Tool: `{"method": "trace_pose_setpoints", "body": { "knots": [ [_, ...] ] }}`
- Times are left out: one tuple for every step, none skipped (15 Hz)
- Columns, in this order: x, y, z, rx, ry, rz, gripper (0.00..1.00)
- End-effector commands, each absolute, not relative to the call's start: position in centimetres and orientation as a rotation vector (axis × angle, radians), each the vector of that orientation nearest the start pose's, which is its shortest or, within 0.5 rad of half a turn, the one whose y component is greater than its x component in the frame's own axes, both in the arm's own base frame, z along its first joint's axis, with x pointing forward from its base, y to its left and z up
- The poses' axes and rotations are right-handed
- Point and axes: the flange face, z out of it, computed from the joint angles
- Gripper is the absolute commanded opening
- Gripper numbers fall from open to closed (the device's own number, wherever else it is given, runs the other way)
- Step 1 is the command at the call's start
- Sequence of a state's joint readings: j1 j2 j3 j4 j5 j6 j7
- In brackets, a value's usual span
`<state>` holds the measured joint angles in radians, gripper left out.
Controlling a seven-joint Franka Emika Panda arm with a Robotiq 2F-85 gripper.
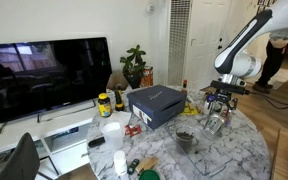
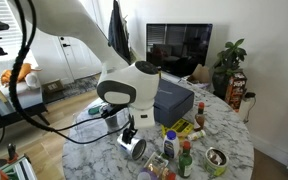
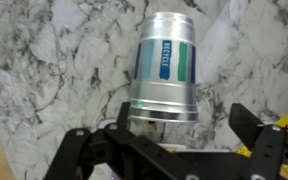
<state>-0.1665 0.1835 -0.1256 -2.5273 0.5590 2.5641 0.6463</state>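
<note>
A home living room (lived-in, cluttered), shown by its television (image 1: 46,75), potted plant (image 1: 134,63) and wood floor (image 1: 282,118).

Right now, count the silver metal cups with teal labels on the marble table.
1. The silver metal cup lies on its side by the open tool; others may be hidden.

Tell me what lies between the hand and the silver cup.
Nothing. In the wrist view the open hand is right at the wide end of the cup; marble table and a yellow package show around it.
</note>
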Motion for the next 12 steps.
{"method": "trace_pose_setpoints", "body": {
  "knots": [
    [39.2, -16.7, 19.6, -2.064, 1.851, 0.382, 1.00],
    [38.6, -17.5, 19.0, -2.021, 1.842, 0.428, 1.00],
    [38.2, -18.1, 18.3, -1.985, 1.845, 0.470, 1.00],
    [37.7, -18.6, 17.7, -1.952, 1.849, 0.505, 1.00],
    [37.4, -19.0, 17.1, -1.921, 1.865, 0.529, 1.00],
    [37.3, -19.2, 16.4, -1.886, 1.880, 0.544, 1.00],
    [37.2, -19.3, 16.0, -1.854, 1.903, 0.554, 1.00],
    [37.1, -19.5, 15.4, -1.822, 1.932, 0.559, 1.00],
    [37.2, -19.6, 14.9, -1.791, 1.953, 0.561, 1.00],
    [37.2, -19.7, 14.3, -1.761, 1.978, 0.564, 1.00],
    [37.3, -19.8, 13.8, -1.742, 2.000, 0.569, 1.00],
    [37.3, -19.8, 13.2, -1.725, 2.015, 0.586, 1.00]
  ]
}}
